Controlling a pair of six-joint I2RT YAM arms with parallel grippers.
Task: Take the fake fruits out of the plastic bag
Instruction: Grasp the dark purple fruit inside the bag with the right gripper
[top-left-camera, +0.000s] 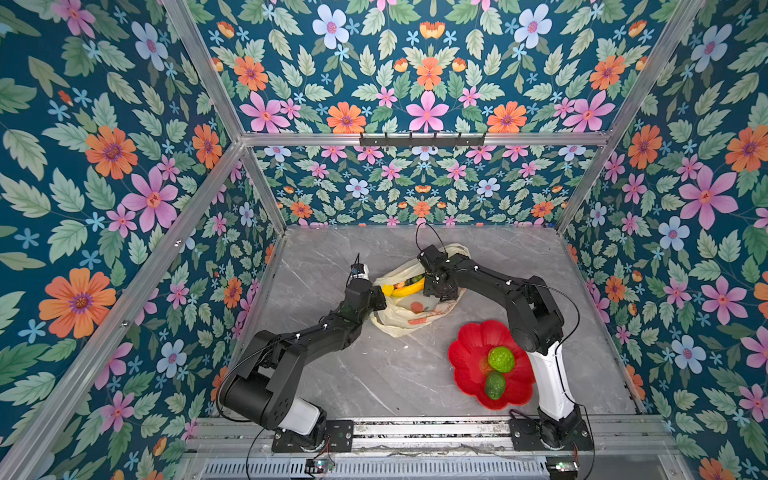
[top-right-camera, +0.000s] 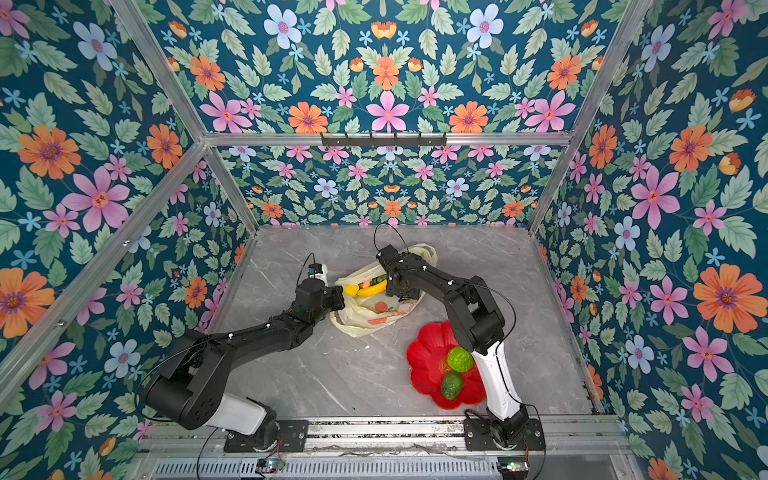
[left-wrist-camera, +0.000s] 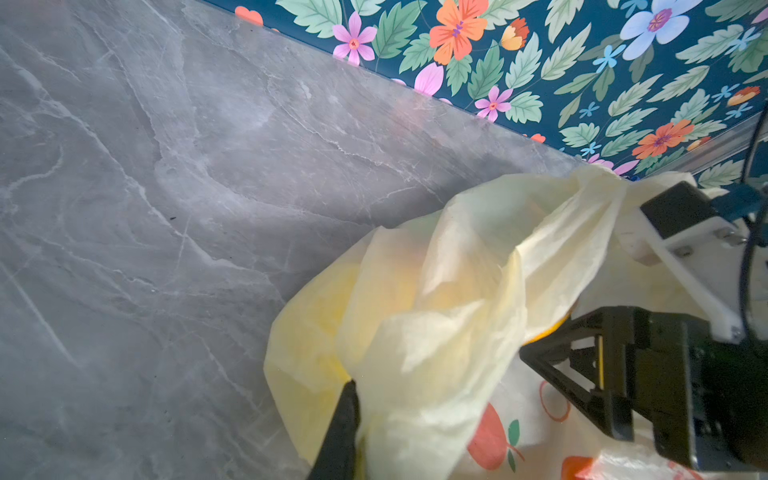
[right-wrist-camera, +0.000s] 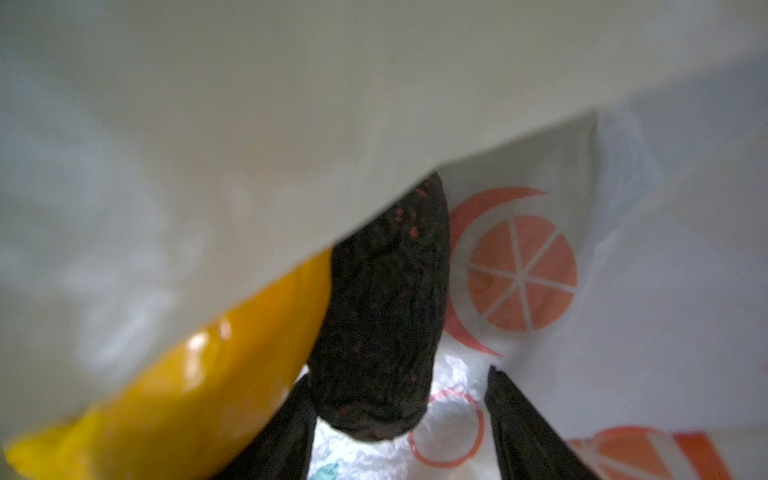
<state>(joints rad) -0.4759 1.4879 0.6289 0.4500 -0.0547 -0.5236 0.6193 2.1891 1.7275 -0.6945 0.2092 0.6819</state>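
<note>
Two arms meet at the plastic bag (top-left-camera: 409, 320), which lies slumped toward the back of the counter (top-left-camera: 374, 374). On the left, your left arm (top-left-camera: 316, 332) has its jaws together on a fold of the bag's rim, and in the left wrist view the film rises from that pinch like a tent. Through the open mouth the yellow banana (top-left-camera: 406, 288) shows, lying crosswise, with smaller fruits behind it too small to name. Your right arm (top-left-camera: 490, 282) reaches in from the other side, its jaws apart inside the bag. The coming move turns on what the right wrist view shows. A dark avocado (right-wrist-camera: 382, 307) lies with its long axis pointing away from the jaws. Its near end sits between the fingers (right-wrist-camera: 523, 419), close against one and with a clear gap to the other, and the banana touches its flank. The right arm is plainly the nearer, and closing should take the avocado across its narrow width. I judge the loose film overhead could get caught. Farther right, well apart from the bag, the red dish (top-left-camera: 469, 353) holds a lime-green bumpy fruit (top-left-camera: 500, 359) and a darker green fruit (top-left-camera: 494, 385). The right arm's elbow stands just beside it. The grey marbled counter is smooth and bare between bag and dish, and floral walls close it in on three sides.
</note>
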